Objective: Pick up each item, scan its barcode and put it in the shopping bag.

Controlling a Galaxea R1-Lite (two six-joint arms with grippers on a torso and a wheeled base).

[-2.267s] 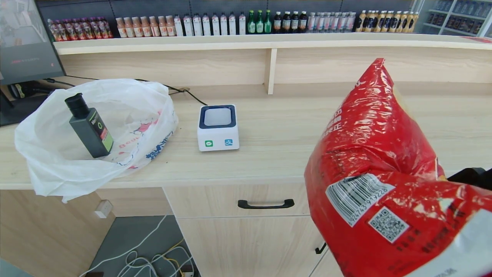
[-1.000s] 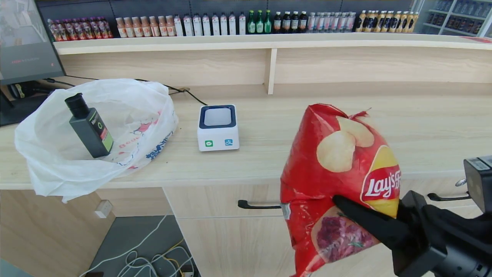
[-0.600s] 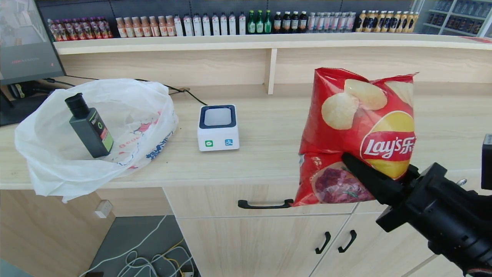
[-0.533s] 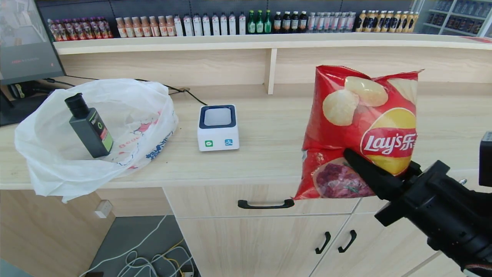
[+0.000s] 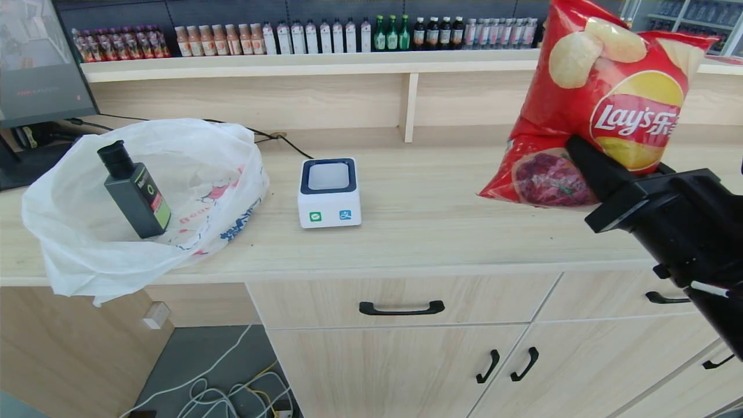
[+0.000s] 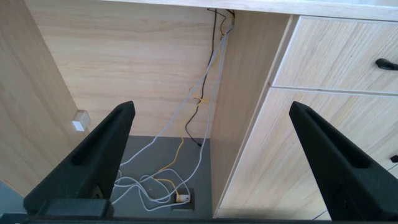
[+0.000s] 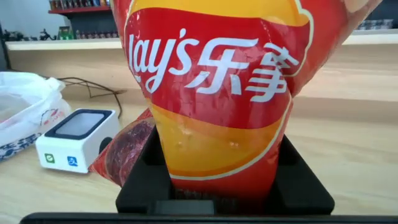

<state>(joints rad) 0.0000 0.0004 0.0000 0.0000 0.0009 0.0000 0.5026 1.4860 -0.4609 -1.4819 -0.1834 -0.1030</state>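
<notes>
The right pincer (image 5: 580,157) is clamped on the lower part of a red, puffed foil crisp bag (image 5: 609,87), one finger on either face, and holds it upright in the air above the pale wooden desk (image 5: 453,220), its printed front turned toward the head camera. Down and away to this pincer's left, on the desk, stands the white box scanner with a dark-rimmed window on top (image 5: 329,193), well apart from the crisp bag. Farther out on that same side, past the scanner, the white thin plastic shopping bag (image 5: 220,174) lies open with a dark green bottle with a black cap (image 5: 136,194) standing tilted inside it. By my reading the bottle is done with. The crisp bag is picked up but probably not yet scanned, so it has to be carried over the scanner window, barcode side down, and then dropped in the shopping bag. The left pincer (image 6: 210,112) hangs below desk level with its fingers spread wide and nothing between them. Count: two items, one scanner, one shopping bag, two pincers.
</notes>
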